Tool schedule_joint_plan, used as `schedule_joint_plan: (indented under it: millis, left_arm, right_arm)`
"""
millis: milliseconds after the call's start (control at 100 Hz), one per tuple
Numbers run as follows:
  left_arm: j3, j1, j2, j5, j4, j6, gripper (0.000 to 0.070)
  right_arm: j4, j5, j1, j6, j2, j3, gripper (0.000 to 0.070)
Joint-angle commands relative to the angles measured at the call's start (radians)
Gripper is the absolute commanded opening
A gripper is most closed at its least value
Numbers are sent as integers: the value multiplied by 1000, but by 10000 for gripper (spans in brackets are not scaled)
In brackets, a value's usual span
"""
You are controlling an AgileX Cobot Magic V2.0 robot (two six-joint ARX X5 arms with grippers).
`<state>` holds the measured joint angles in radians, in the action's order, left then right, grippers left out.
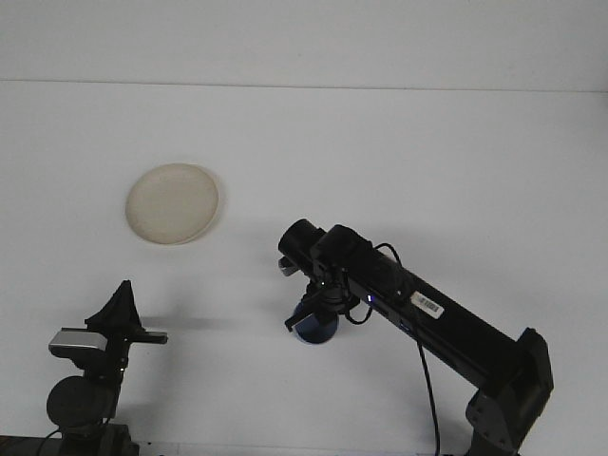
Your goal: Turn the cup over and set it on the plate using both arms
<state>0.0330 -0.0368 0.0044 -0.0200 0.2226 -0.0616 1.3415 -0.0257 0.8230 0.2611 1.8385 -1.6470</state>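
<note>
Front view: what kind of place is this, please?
Probably a robot test bench or lab, not a home. A bare white table holds only a cream plate and a blue cup, with two black robot arms, right hand at the cup, left hand idle.

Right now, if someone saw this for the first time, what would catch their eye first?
Most likely the long black right arm reaching diagonally in from the lower right corner, its right gripper over a small blue cup near the middle of the white table. Next, the pale round plate lying alone at upper left, well apart from the cup. The left gripper sits low in the bottom left corner, away from both.
</note>
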Motion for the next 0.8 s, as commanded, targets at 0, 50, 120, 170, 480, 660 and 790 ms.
schedule_joint_plan:
  millis: [0,50,120,170,480,660,790]
  left_arm:
    - [-19,1,-1,1,10,8,11]
    - [-19,1,-1,1,10,8,11]
    - [-19,1,-1,2,10,8,11]
    - [-19,1,-1,2,10,8,12]
    - [-19,1,-1,2,10,8,11]
    - [-19,1,-1,1,10,8,11]
    - [-19,1,-1,1,10,8,11]
  right_arm:
    - [28,-1,9,-19,31,-24,0]
    - [28,-1,8,-24,32,-23,0]
    - [28,-1,8,-27,40,-23,0]
    - [28,-1,8,-27,42,-23,16]
    - [28,-1,8,-27,42,-25,351]
    - [28,-5,8,-31,34,-73,398]
    - [28,-7,8,-32,5,-119,435]
